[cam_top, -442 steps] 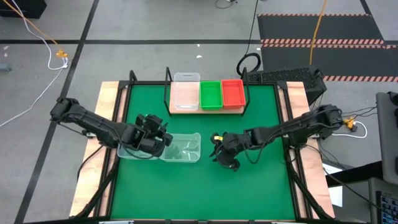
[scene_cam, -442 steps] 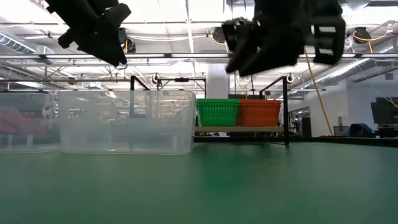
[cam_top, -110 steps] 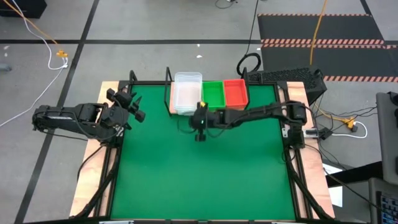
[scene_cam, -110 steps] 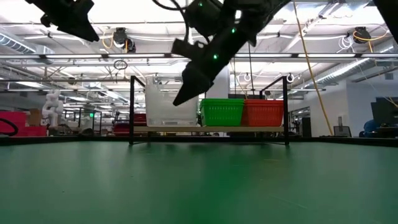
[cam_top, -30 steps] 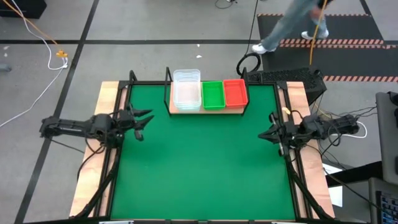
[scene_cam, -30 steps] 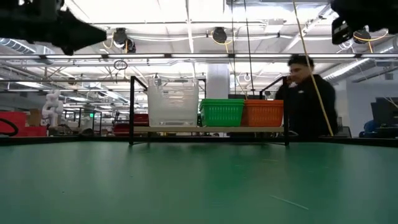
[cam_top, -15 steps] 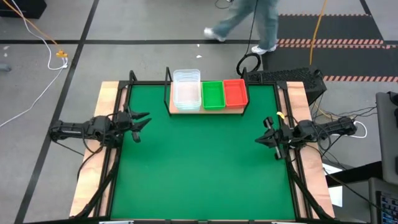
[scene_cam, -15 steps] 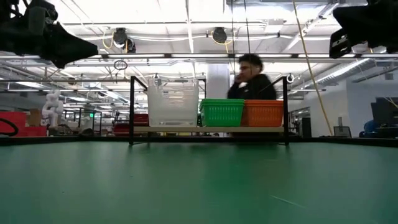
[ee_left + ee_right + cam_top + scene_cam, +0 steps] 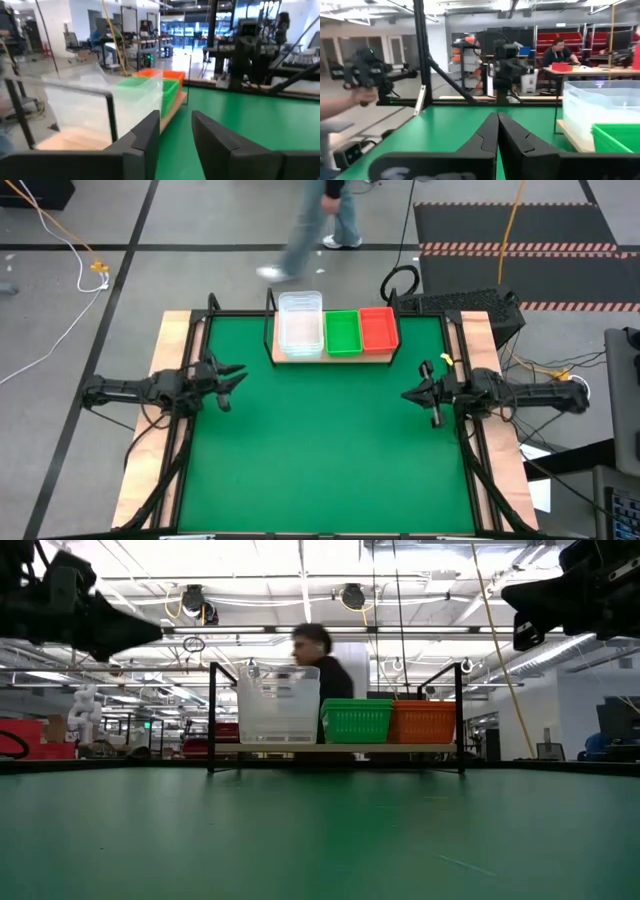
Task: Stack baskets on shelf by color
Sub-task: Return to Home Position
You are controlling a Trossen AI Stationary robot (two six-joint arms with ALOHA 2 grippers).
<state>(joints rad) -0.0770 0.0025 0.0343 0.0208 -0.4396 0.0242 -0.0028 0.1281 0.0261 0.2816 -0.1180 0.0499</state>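
On the far side of the table the shelf (image 9: 333,357) carries a stack of clear baskets (image 9: 300,325), green baskets (image 9: 342,332) and red baskets (image 9: 377,328), side by side on its plank. My left gripper (image 9: 232,380) hovers open over the mat's left edge and holds nothing; its wrist view shows the clear baskets (image 9: 90,100) ahead and a gap at the fingers (image 9: 175,120). At the mat's right edge my right gripper (image 9: 410,395) hovers shut and empty, fingers together (image 9: 497,117). Both grippers are well above the mat in the low view.
A person (image 9: 320,220) walks past on the floor beyond the far edge and shows behind the shelf (image 9: 325,670). Bare green mat (image 9: 320,450) lies between the two grippers. Pale wooden borders (image 9: 165,360) run along both sides. A black unit (image 9: 460,302) sits at the far right corner.
My right gripper has moved a little toward the table's left, out over the mat's right edge, staying shut. The person behind the table has walked from right to left. The baskets have stayed where they were.
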